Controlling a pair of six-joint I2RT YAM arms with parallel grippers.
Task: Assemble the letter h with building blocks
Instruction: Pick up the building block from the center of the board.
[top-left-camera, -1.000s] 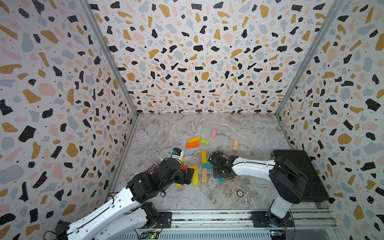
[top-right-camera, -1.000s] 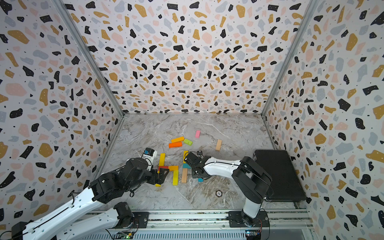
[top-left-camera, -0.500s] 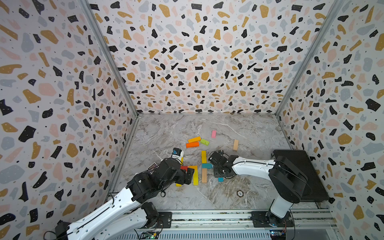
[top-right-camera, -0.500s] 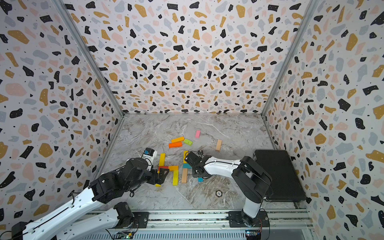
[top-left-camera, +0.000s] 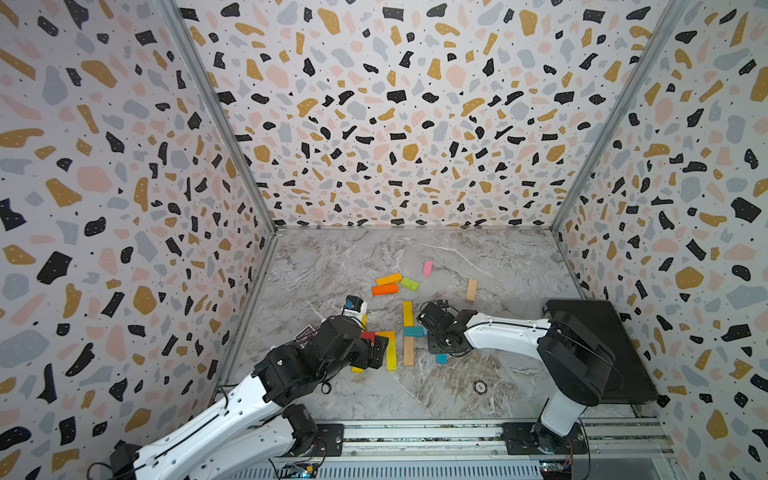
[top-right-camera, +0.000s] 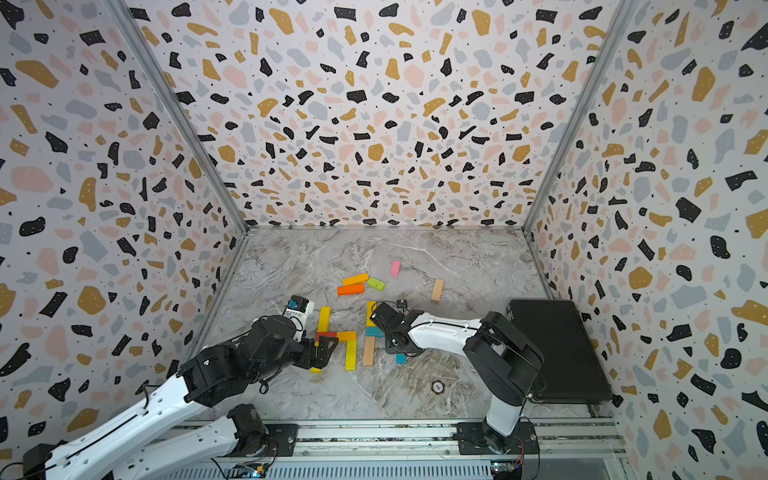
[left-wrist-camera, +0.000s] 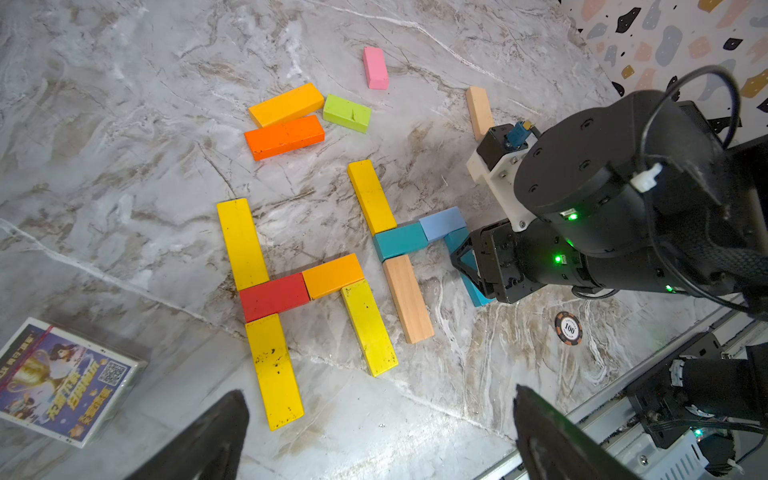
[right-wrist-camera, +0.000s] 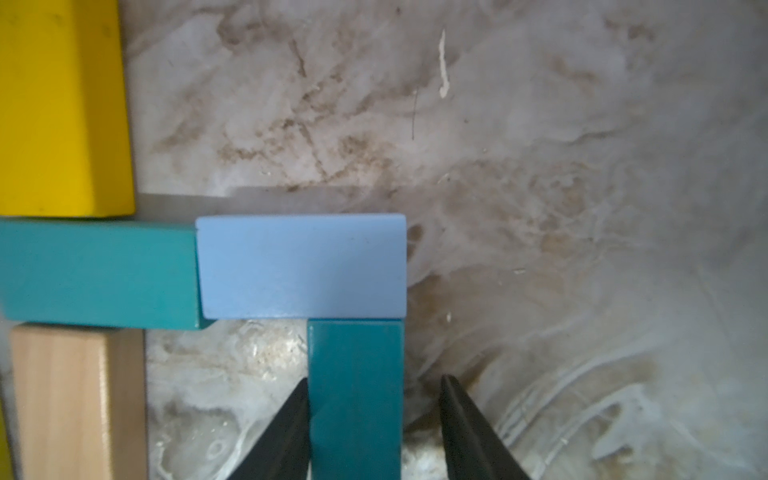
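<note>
Low in both top views, left of centre, the left pincer hangs over the worktop, its fingers spread wide with nothing between them. Just past it lies one letter: a yellow stem, a red block and an orange block as crossbar, a yellow leg under the orange. Right of that, at lower centre, a yellow bar, a teal block and a plain wood bar form a column, with a light blue block against the teal block's end. The right pincer straddles a long teal bar butted to the light blue block. One finger touches its side and the other stands clear, so the jaws are parted, not clamped. Higher in the frame lie loose pieces — an amber bar beside an orange bar, a green block, a pink block and, further right, a second wood bar.
</note>
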